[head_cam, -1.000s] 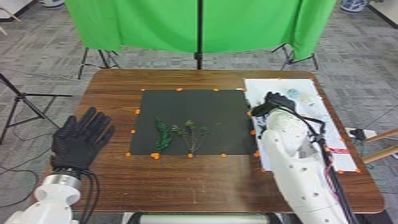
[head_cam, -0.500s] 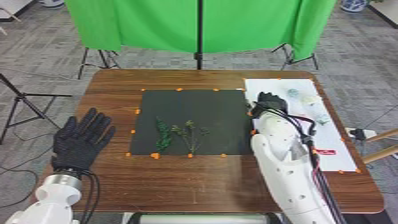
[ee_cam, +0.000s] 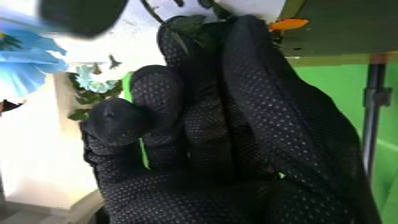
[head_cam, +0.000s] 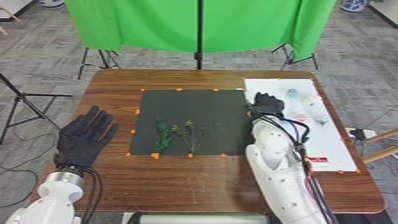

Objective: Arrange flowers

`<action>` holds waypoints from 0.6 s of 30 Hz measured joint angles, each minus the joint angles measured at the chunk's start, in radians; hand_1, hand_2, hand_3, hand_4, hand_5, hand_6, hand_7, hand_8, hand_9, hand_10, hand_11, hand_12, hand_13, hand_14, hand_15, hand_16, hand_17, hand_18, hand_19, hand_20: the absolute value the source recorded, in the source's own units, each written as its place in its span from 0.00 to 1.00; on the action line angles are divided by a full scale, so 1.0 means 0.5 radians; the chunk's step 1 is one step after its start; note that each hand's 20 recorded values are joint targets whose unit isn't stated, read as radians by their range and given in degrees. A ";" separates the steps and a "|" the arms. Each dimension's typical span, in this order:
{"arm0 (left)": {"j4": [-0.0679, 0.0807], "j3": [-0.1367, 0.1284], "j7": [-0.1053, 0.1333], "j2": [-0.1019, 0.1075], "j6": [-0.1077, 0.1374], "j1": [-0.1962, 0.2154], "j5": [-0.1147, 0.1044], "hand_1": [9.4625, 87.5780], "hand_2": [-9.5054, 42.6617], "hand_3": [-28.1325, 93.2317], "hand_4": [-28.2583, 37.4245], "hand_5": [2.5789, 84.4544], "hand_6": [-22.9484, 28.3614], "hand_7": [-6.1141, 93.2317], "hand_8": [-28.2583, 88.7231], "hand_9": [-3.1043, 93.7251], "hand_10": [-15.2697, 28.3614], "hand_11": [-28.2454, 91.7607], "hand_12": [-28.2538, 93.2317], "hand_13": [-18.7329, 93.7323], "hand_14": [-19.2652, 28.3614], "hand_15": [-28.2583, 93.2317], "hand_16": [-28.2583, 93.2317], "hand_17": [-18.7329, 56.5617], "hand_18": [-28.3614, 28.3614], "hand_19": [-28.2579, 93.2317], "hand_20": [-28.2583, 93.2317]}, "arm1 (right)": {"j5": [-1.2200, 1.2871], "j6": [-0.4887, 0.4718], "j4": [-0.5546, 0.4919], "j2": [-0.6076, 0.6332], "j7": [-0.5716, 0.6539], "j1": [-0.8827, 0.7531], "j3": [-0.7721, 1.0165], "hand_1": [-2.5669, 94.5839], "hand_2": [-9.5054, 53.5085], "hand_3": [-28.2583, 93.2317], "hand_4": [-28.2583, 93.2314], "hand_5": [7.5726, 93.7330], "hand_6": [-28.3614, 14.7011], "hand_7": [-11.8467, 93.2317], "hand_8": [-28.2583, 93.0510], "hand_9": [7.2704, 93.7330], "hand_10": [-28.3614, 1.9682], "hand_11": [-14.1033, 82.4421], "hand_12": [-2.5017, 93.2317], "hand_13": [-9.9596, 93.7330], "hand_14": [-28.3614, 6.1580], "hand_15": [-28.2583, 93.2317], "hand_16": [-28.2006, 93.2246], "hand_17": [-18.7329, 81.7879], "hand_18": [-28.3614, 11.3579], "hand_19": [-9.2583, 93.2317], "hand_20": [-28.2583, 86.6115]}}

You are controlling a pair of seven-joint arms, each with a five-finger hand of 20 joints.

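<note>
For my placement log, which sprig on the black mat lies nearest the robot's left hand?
The dense, dark-green sprig, closest to the left hand; the thinner, paler branching greenery lies farther from it.

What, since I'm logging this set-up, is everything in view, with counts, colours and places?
Table: one, brown, centre
Mat: one, black, mid-table
Sprigs: at least two, green, on the mat
Sheet: one, white, table's right side
Flowers: several, pale blue among them, on the sheet
Label: one, red, on the sheet
Markers: many, orange, around mat and sheet
Cloth: green, behind the table
Stands: several, black, behind and left
Vessels: two, blue-and-white, far floor
Floor: grey, all around
Arms: two, white, from the bottom edge
Left hand: one, black, over the table's left
Right hand: one, black, where mat meets sheet
</note>
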 measured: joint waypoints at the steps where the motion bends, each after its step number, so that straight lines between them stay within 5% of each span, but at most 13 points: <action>1: 0.000 -0.003 -0.005 0.000 -0.002 0.004 0.011 0.45 0.24 0.82 0.20 0.53 0.60 0.23 0.16 0.44 0.66 0.41 0.34 0.43 0.69 0.56 0.18 0.20 0.73 0.49 0.36 | 0.014 0.042 -0.003 0.007 0.005 -0.012 -0.006 0.73 0.00 0.80 0.00 0.86 0.60 0.42 0.38 0.94 0.57 0.29 0.52 0.74 0.47 0.73 0.68 0.54 0.00 0.96 0.76; 11: -0.001 -0.027 -0.011 -0.002 -0.043 0.045 0.030 0.39 0.31 0.82 0.17 0.53 0.60 0.23 0.16 0.43 0.66 0.40 0.34 0.43 0.69 0.56 0.18 0.20 0.73 0.49 0.36 | 0.696 0.585 -0.321 0.041 0.271 -0.198 -0.033 0.73 0.00 0.80 0.00 0.85 0.61 0.43 0.39 0.94 0.59 0.29 0.54 0.74 0.46 0.74 0.68 0.54 0.00 0.95 0.76; 18: 0.006 -0.027 -0.018 0.003 -0.046 0.039 0.021 0.37 0.36 0.83 0.15 0.53 0.60 0.22 0.16 0.43 0.67 0.40 0.34 0.43 0.70 0.56 0.19 0.20 0.73 0.49 0.36 | 1.140 0.620 -0.723 -0.008 0.433 -0.328 -0.065 0.72 0.00 0.79 0.01 0.82 0.62 0.45 0.40 0.93 0.60 0.30 0.54 0.74 0.46 0.74 0.68 0.53 0.00 0.96 0.75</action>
